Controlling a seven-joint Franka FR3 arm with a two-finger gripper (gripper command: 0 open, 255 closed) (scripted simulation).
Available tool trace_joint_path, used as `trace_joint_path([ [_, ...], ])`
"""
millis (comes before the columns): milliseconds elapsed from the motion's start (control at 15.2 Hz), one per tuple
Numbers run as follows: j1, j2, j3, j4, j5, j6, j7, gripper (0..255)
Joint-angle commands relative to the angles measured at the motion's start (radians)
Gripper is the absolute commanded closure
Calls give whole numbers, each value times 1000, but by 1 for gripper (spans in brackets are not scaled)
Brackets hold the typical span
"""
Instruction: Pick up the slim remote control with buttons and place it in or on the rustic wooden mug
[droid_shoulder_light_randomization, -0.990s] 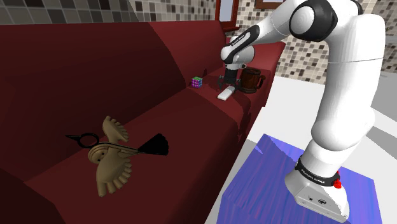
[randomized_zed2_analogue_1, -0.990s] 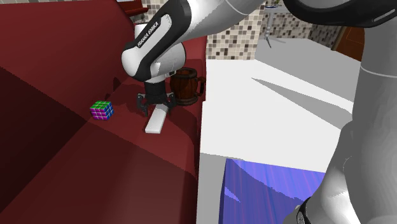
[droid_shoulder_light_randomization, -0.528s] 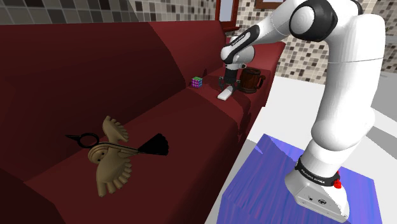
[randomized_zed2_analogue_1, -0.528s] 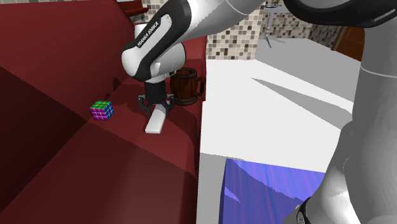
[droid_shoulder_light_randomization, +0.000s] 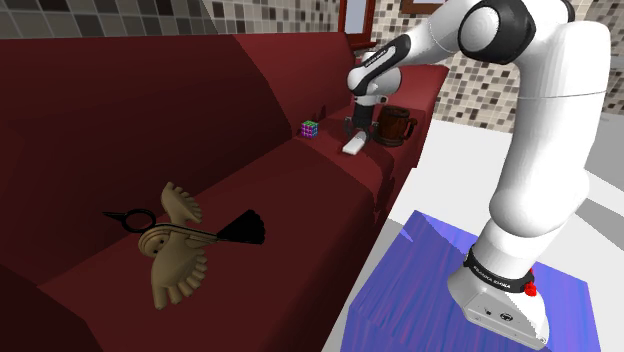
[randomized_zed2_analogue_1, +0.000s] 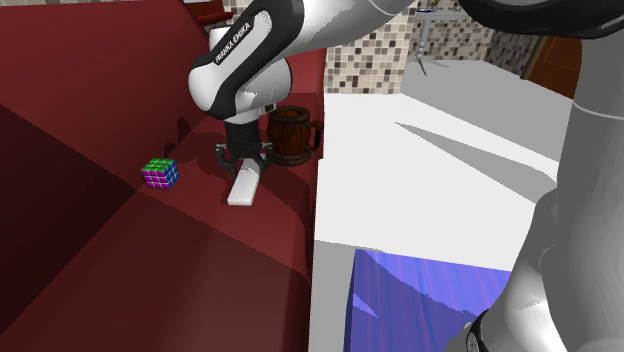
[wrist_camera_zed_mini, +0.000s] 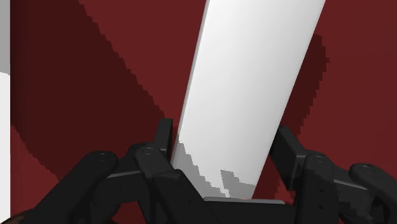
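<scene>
One remote (randomized_zed2_analogue_1: 243, 186), one mug (randomized_zed2_analogue_1: 292, 135), one cube (randomized_zed2_analogue_1: 159, 173)

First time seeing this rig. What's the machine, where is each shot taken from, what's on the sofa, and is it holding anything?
It's a simulator render of one white robot arm with a black two-finger gripper. The shoulder view looks from beside the arm's base; the second exterior view looks from another spot near the arm; the wrist view comes from a camera on the hand, looking along the fingers. The work surface is a dark red sofa. On its seat lie a multicoloured cube, a brown wooden mug and, nearer the shoulder camera, a tan fan-shaped object crossed by a black tool. The fingers are closed on one end of a plain white slim remote, right beside the mug.
</scene>
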Motion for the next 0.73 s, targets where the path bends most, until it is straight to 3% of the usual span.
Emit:
trace_joint_path([
  [0,0,-13,-2,10,-4,-22,3,255],
  [660,4,-69,-7,74,-23,-141,18,255],
])
